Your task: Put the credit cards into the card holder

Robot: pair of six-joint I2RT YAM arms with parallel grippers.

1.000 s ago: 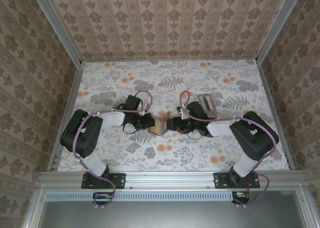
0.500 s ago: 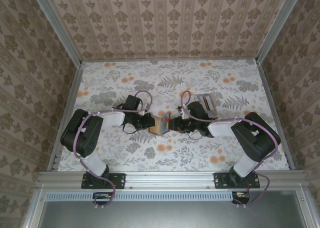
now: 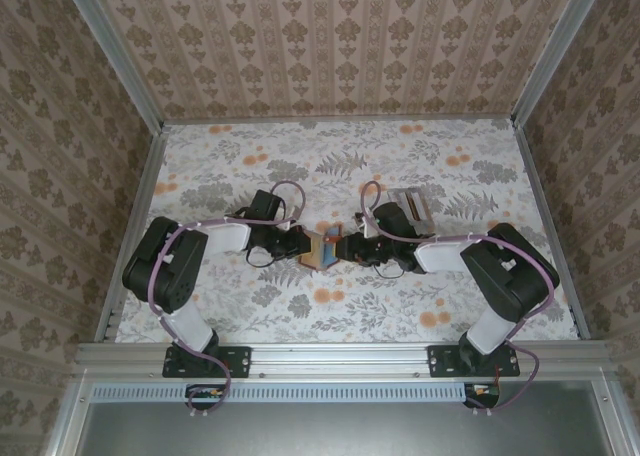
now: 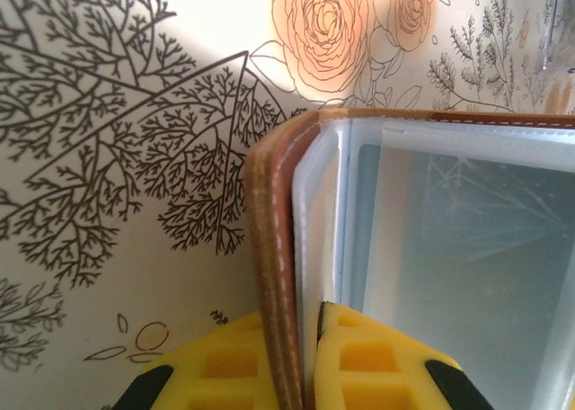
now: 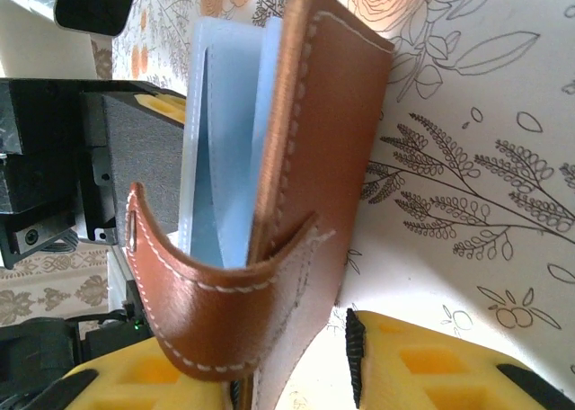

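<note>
- At the middle of the bench, the card holder is held on edge between the two arms, its reddish-brown leather covers parted into a narrow V.
- The left fingers, reaching in from 9 o'clock of the holder, are pressed together on one leather cover. They pinch it just beside the clear sleeves.
- The right fingers, at 3 o'clock of the holder, stand either side of the other cover, below the curled clasp tab. Whether they truly clamp it or merely bracket it cannot be told.
- The credit cards stand on edge in a clear tray on the bench at about 2 o'clock from the holder, just beyond the right wrist. Neither arm touches them.
- Done, by the look of it: the holder is unclasped and opened enough to show its sleeves.
- Whether any sleeve already carries a card is unclear, as the pale blue-grey panels could be empty plastic.
- Left, on this judgement: nearly the whole task. One arm would have to hold the holder open and steady. The other would fetch a card from the tray, slide it into a sleeve, and repeat for the rest.
- The likely difficulty is that the thin cards stand close together in the tray, and the sleeve mouths are narrow.
</note>
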